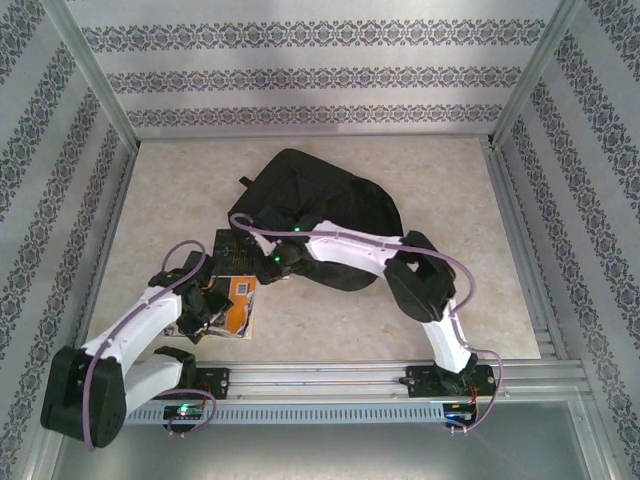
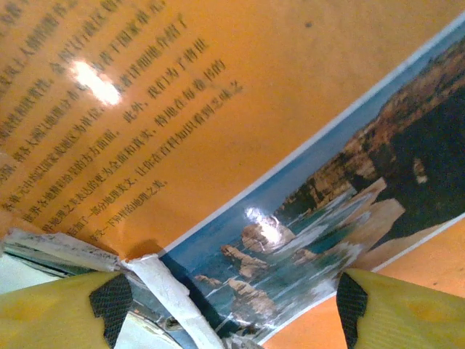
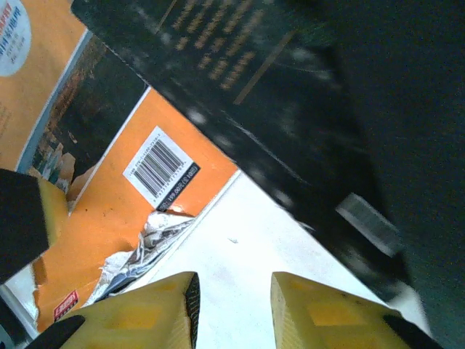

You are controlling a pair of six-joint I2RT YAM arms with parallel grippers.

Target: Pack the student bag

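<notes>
**Soft bag lies flat beyond both pincers, books at its near-left edge**

The student bag (image 1: 330, 200), a large black backpack of soft fabric, lies slumped flat around the middle of the pale stone-patterned bench (image 1: 450, 300). From above I can make out no opening, and I cannot tell how the zippers stand.

I judge the bag light but floppy. The cloth would sag and fold if I lifted it by a panel. I would rather take it along a stiffer line, such as a zipper hem or a strap. One arm could then hold the mouth apart while the other feeds things in.

My right pincer (image 3: 234, 309) reaches across from the right and hangs at the bag's near-left edge, just beside the fabric. Its yellow fingers stand a narrow gap apart with only bare bench between them, pinching nothing.

Just ahead of it is a dark book with gold print (image 3: 240, 87). It seems to lie partly over a glossy orange paperback (image 2: 218, 109) with a coastal photograph, a barcode and a torn, curling corner.

My left pincer (image 2: 232, 313) is low over that orange cover, with its fingers spread wide. The torn corner sits close by the finger at the left of the wrist view, but I cannot tell whether the pads touch the book.

The bag lies beyond the left pincer, past the dark book and right against it.
</notes>
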